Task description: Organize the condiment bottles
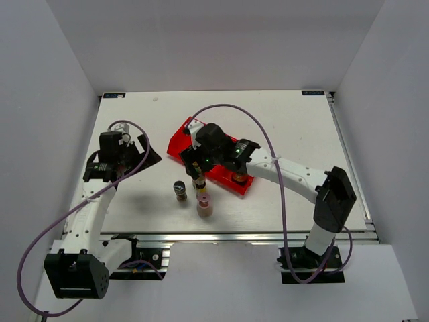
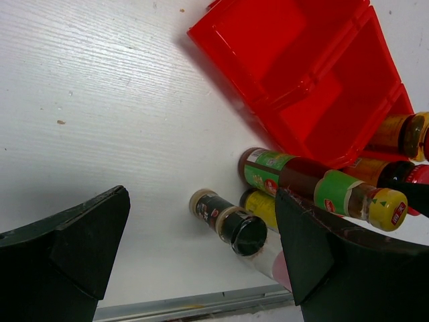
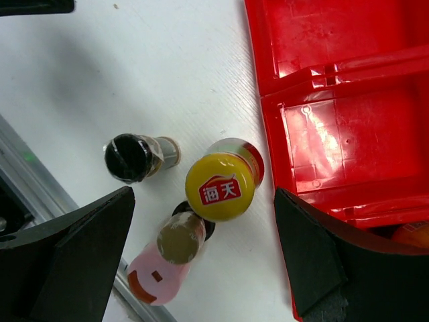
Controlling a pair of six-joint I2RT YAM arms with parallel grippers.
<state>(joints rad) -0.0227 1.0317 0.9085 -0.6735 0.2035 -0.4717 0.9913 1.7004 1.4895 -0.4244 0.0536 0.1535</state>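
Observation:
My right gripper (image 3: 204, 194) is open, hovering over a slim dark bottle with a yellow cap (image 3: 220, 186) that stands upright between its fingers, untouched. Next to it stand a second slim bottle with a dull gold top (image 3: 181, 237), a pale pink-capped bottle (image 3: 154, 278) and a black-capped shaker (image 3: 131, 157). In the top view this cluster (image 1: 199, 191) stands just in front of the red tray (image 1: 184, 137), under my right gripper (image 1: 198, 163). Two red-lidded jars (image 2: 402, 137) sit at the tray's right end. My left gripper (image 2: 201, 198) is open and empty, left of the shaker (image 2: 231, 221).
The red three-compartment tray (image 3: 348, 100) lies at an angle mid-table; its two left compartments (image 2: 301, 67) show bare. The table's metal front rail (image 2: 188, 305) runs close in front of the bottle cluster. My left gripper (image 1: 143, 155) hangs over bare white table.

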